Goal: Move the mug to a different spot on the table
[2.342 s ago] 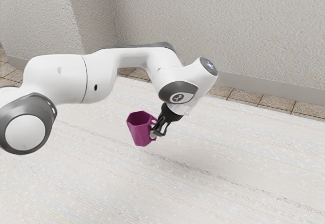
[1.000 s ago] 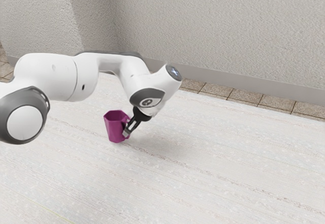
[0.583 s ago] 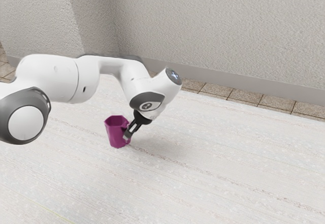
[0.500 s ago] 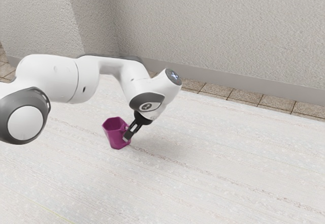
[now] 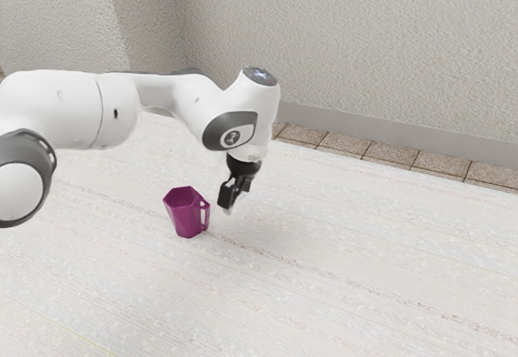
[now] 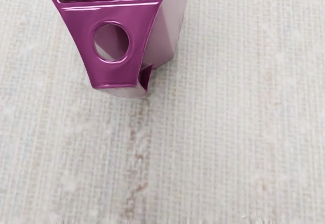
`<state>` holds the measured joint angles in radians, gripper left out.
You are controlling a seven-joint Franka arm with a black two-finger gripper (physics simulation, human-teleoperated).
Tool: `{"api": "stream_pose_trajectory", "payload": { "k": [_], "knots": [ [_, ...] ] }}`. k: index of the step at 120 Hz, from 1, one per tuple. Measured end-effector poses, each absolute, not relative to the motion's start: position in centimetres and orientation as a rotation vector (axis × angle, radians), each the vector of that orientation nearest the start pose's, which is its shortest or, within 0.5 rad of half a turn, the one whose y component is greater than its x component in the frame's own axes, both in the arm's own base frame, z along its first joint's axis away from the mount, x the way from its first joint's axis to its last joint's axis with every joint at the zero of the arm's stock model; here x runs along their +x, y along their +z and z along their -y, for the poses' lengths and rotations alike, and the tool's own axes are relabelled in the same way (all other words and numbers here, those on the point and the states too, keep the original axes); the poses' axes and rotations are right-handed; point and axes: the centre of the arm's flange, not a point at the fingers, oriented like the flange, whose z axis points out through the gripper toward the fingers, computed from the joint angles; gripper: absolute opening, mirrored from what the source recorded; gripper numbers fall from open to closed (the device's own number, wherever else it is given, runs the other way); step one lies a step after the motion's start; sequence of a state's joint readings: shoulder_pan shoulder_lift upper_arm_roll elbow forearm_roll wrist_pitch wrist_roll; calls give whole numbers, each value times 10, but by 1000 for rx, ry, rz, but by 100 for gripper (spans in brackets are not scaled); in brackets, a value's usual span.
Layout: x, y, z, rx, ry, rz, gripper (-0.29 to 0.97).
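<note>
The mug point(image 5: 187, 211) stands upright on the table point(image 5: 364, 276); the end effector point(image 5: 229, 201) (fingers parted, empty) hovers just beside it, on the exterior view's right.

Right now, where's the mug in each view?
Exterior view: mug upright on the table, to the exterior view's left of the pincer, apart from it.
Wrist view: mug close ahead of the pincer, standing on the table.
Shared landmark: the mug's handle, on the pincer's side.

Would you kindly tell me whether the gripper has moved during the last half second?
Yes. The gripper has let go of the mug and risen toward the exterior view's right.
</note>
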<state>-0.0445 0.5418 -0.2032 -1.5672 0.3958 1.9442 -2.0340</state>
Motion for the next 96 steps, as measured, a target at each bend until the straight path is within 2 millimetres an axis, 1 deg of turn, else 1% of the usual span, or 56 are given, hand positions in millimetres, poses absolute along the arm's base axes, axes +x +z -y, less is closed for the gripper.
{"api": "stream_pose_trajectory", "payload": {
  "k": [9, 17, 25, 38, 44, 57, 62, 68, 77, 87, 91, 96],
  "knots": [
    [667, 355, 128, 2356, 244, -2310, 66],
    [665, 377, 130, 2421, 185, -2186, 66],
    [662, 393, 131, 2510, 137, -2049, 67],
    [657, 419, 127, 2658, 87, -1800, 67],
    [655, 436, 116, 2696, 70, -1702, 67],
    [646, 489, 95, 2770, 102, -1486, 68],
    [641, 508, 83, 2796, 122, -1417, 68],
    [632, 533, 67, 2826, 145, -1346, 68],
    [614, 576, 46, 2866, 177, -1246, 68],
    [603, 599, 19, 2905, 154, -1168, 68],
    [600, 609, 13, 2921, 153, -1127, 68],
    [594, 619, 10, 2943, 152, -1068, 68]
  ]
}}
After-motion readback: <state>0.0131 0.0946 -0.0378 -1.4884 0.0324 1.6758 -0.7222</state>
